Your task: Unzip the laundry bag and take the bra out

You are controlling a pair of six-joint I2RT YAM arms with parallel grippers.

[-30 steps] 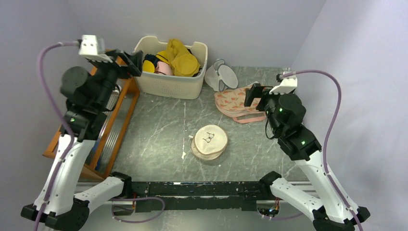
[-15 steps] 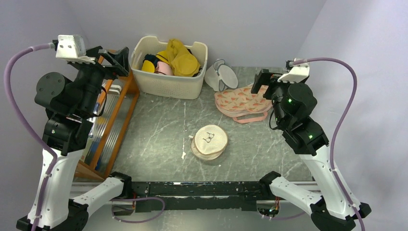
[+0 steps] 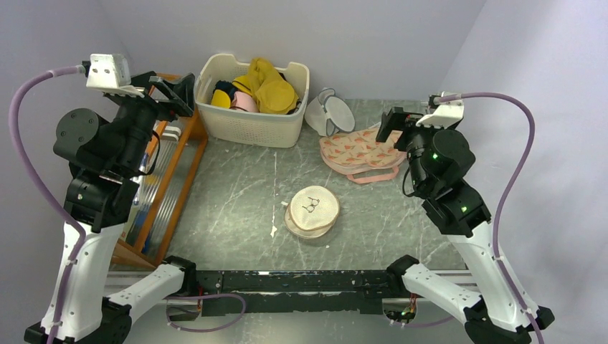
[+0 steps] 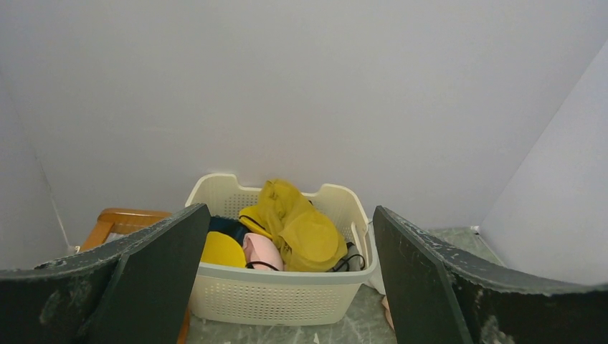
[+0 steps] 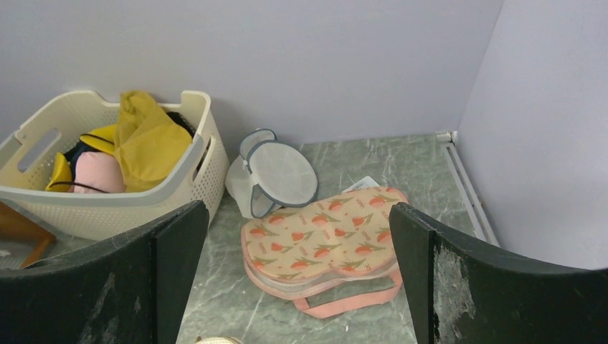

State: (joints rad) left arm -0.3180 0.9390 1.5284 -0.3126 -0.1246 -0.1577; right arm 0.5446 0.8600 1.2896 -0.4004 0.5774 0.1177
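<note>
The big grey surface holds everything. At the back of it stands a white basket full of clothes. My left hand is up high, pointing at that basket. It is wide open and has nothing in it. My right hand is up high too, by the pink pouch. It is also wide open, with nothing in it.

Both hands are well apart from the laundry bag. The bag lies flat in the middle of the surface, on my side, with the little bra drawing facing up. It looks shut all the way round, but the zip is too small for me to see well.

So I think none of the job is done yet. I have to reach the bag, open the zip and pull the bra out.
</note>
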